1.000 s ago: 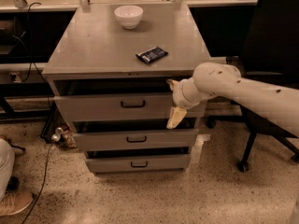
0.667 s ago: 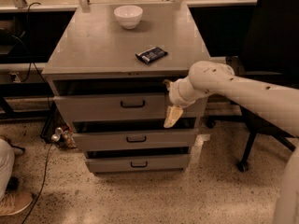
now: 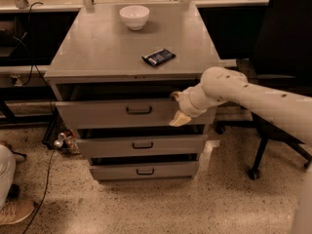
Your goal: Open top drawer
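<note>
Over the last second the claw (image 3: 179, 119) has crept slightly toward 9 o'clock and a little downward. It now hangs in front of the right part of the top drawer (image 3: 97, 114), at 3 o'clock from the handle (image 3: 139, 110) and clearly apart from it. The arm (image 3: 253, 99) reaches in from 3 o'clock, and its rounded wrist sits just above the drawer's right end. The claw is about half open and closing, but whether it touches the drawer front cannot be told from here.

The top drawer itself has not moved. Its front stands a little proud of the desk (image 3: 97, 52), with a dark gap above it, just as it did a second ago. The two lower drawers are likewise unchanged. On the desk the bowl (image 3: 134, 17) at 12 o'clock and the dark packet (image 3: 158, 57) toward 2 o'clock lie where they were.

So the only changes are a small, mostly downward move and the closing of the claw, and the pull appears not to have begun. The handle is ungrasped, and the claw would need to go further toward 9 o'clock to reach it. The handle is a small loop, so the line-up will likely need care. A claw that comes in low or off-centre could slide along the flat front instead of catching it.
</note>
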{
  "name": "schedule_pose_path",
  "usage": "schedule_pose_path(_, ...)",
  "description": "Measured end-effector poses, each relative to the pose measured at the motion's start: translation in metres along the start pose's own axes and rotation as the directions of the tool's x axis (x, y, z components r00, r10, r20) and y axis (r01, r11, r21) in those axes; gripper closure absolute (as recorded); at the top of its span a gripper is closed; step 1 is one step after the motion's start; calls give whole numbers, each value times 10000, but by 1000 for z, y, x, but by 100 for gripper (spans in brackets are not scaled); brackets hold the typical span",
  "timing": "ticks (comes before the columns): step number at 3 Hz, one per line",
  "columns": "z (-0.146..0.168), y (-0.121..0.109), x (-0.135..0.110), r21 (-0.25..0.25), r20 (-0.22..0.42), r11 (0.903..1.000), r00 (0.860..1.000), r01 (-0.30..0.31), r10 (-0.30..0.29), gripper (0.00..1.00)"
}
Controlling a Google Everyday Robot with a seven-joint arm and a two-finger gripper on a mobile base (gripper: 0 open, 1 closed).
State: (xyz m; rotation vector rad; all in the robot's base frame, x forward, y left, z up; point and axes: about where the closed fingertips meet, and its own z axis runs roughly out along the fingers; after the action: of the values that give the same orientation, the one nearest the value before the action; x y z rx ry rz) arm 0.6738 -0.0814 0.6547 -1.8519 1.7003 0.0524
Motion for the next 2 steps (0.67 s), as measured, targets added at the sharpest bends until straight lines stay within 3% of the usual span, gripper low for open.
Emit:
schedule_pose_path(1,-18,16,11,-43,-156,9998,9997,-180,179,71)
schedule_pose_path(2,-18,16,11,-43,-156,9998,9997,-180,179,93)
